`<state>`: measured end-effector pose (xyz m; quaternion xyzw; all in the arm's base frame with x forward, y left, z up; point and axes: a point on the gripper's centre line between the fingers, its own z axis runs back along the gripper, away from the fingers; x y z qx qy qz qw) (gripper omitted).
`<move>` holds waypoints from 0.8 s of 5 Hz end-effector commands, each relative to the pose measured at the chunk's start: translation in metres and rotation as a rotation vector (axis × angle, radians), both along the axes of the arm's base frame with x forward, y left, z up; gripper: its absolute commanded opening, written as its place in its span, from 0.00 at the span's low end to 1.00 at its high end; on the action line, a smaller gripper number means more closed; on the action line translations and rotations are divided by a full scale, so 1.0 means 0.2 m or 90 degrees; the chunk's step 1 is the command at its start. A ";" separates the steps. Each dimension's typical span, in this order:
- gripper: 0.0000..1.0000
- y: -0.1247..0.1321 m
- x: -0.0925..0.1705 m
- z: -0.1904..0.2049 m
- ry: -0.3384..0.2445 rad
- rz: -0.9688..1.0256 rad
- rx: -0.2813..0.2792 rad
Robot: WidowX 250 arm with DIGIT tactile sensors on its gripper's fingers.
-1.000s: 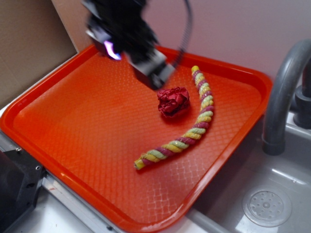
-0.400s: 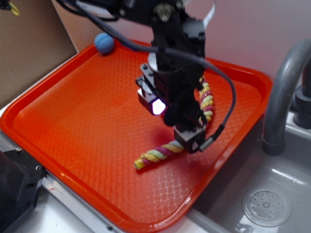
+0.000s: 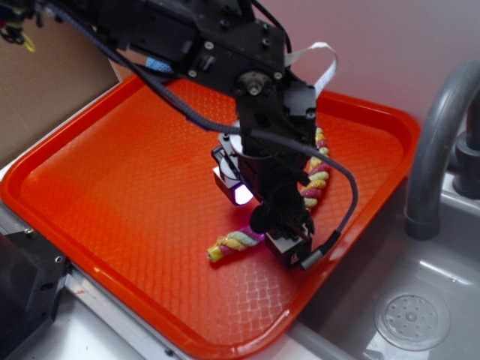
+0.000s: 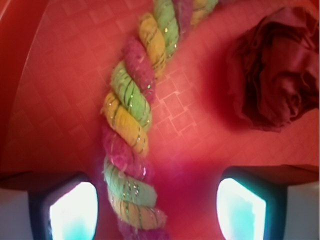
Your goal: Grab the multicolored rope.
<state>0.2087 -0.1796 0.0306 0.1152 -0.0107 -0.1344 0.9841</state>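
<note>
The multicolored rope [image 3: 236, 242], twisted from yellow, pink and pale green strands, lies curved on the orange tray [image 3: 90, 187]. Its upper part [image 3: 319, 176] shows behind the arm, and the arm hides its middle. My gripper [image 3: 289, 244] hangs low over the rope's lower half, open. In the wrist view the rope [image 4: 130, 115] runs from the top down between the two fingers [image 4: 70, 210], closer to the left one, and neither finger touches it. The gripper [image 4: 157, 210] holds nothing.
A dark red ruffled fabric ball [image 4: 277, 75] lies inside the rope's curve, hidden by the arm in the exterior view. A bit of a blue ball [image 3: 154, 65] peeks out at the tray's back. A grey faucet [image 3: 435, 150] and sink [image 3: 412, 319] stand right; cardboard [image 3: 45, 90] stands left.
The arm dropped lower over the rope. The open fingers now straddle the rope.
</note>
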 end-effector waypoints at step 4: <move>0.00 0.04 -0.05 -0.20 0.010 -0.066 -0.140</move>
